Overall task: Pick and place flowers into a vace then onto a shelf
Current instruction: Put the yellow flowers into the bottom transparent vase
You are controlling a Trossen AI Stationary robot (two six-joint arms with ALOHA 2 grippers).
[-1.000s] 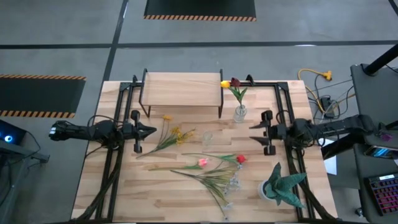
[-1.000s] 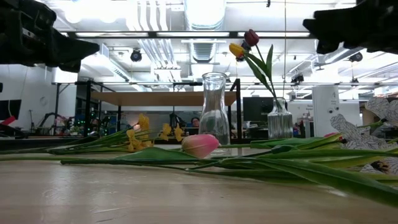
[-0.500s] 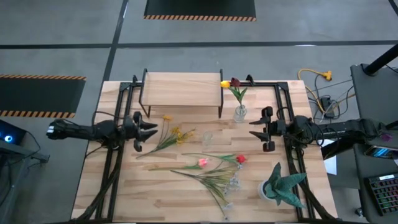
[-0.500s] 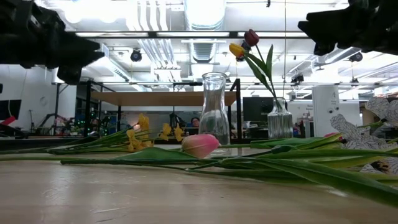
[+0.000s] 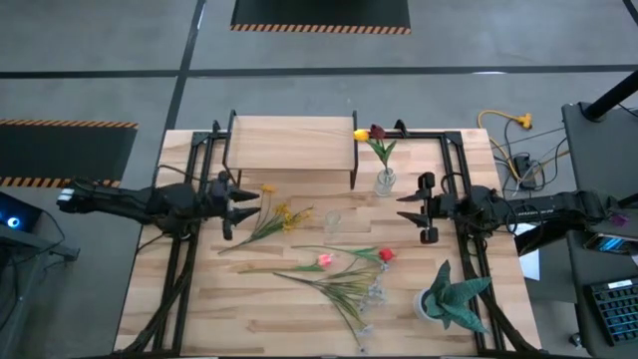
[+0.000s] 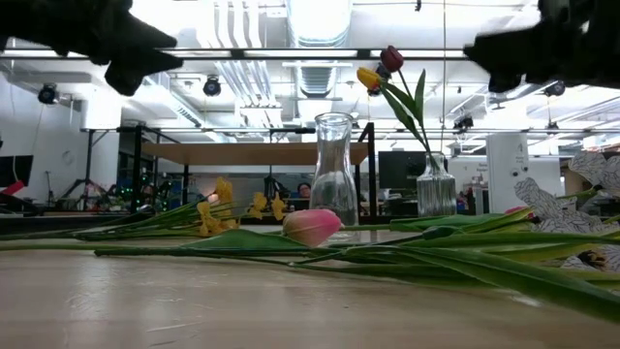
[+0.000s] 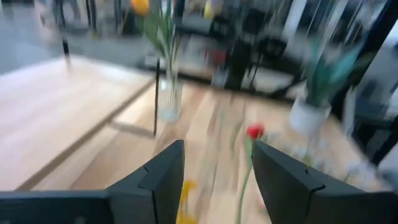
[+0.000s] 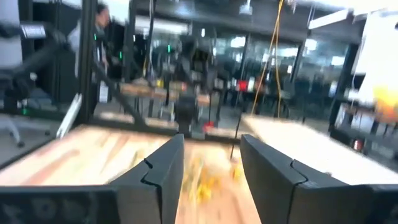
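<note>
Loose flowers lie flat on the table: yellow ones [image 5: 276,215], a pink tulip [image 5: 324,260], a red one [image 5: 386,255] and small white ones [image 5: 365,299]. An empty glass vase [image 5: 332,221] stands upright among them. A second vase [image 5: 384,181] by the shelf's right legs holds a yellow and a maroon tulip [image 6: 381,68]. The shelf [image 5: 291,140] stands at the far side. My left gripper [image 5: 251,204] hovers open above the table, just left of the yellow flowers. My right gripper [image 5: 402,208] hovers open to the right of the empty vase, and nothing is between its fingers.
A teal spiky potted plant [image 5: 454,294] stands at the near right corner. Black frame rails [image 5: 179,249] run along both sides of the table. Bare wood lies at the near left [image 5: 219,309].
My left gripper has moved toward the table's right, closer to the yellow flowers, and has risen. Its fingers were shut and have opened. The flowers and both vases have stayed where they were.
</note>
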